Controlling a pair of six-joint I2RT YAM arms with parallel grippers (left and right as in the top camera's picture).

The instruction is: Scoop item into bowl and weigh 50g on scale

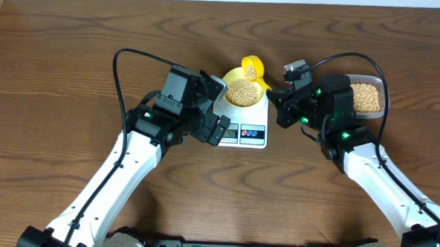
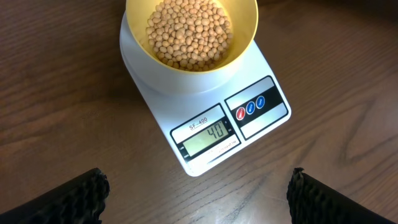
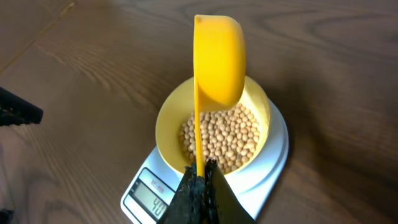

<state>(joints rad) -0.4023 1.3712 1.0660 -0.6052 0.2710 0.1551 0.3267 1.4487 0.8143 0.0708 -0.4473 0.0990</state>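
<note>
The pale yellow bowl (image 2: 194, 76) stands on the white scale (image 2: 155, 93) and holds a heap of beige beans (image 2: 189, 31). The display (image 2: 208, 138) reads 40. My right gripper (image 3: 202, 171) is shut on the thin handle of a bright yellow scoop (image 3: 217, 59). The scoop is turned on its side above the bowl (image 3: 166, 121) and its beans (image 3: 227, 137). From overhead a few beans still show in the scoop (image 1: 252, 67). My left gripper (image 2: 199, 196) hangs open over the left front edge of the scale, holding nothing.
A clear plastic tub (image 1: 367, 98) of more beans sits at the right, behind my right arm (image 1: 339, 114). My left arm (image 1: 172, 106) crowds the scale's (image 1: 258, 136) left side. Brown wooden table lies all around.
</note>
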